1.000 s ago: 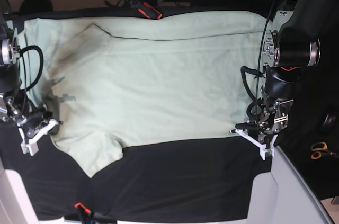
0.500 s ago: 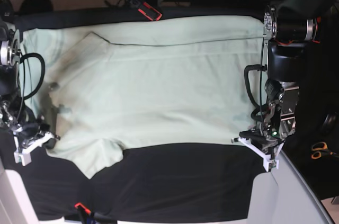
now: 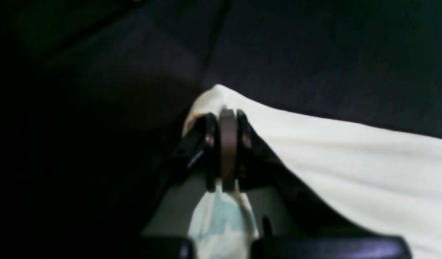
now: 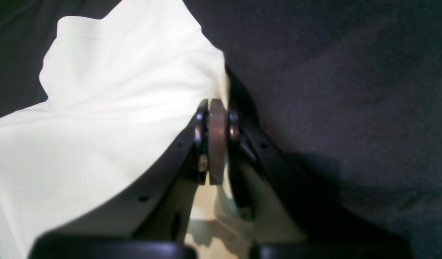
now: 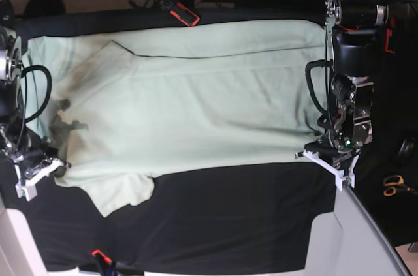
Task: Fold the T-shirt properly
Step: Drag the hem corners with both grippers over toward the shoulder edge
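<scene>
the t-shirt (image 5: 196,100) lies spread on the black tablecloth (image 5: 228,224), its near long edge facing the lower side of the base view. compared with one second ago, the left gripper (image 5: 328,157), at the view's right, has risen a little, and the right gripper (image 5: 38,170), at the view's left, has moved only slightly. the near edge of the shirt looks straighter and more stretched between them than before, so i judge the cloth is being pulled taut before a fold.

in the left wrist view, the left gripper (image 3: 226,118) is closed tight, with a corner of pale cloth (image 3: 350,154) pinched between the jaws. in the right wrist view, the right gripper (image 4: 215,111) is also closed on the shirt's edge (image 4: 116,108), cloth bunching just beside it.

there are no containers in these views. at the far edge of the table a red and black tool (image 5: 177,10) lies, and scissors (image 5: 395,186) rest at the right.
</scene>
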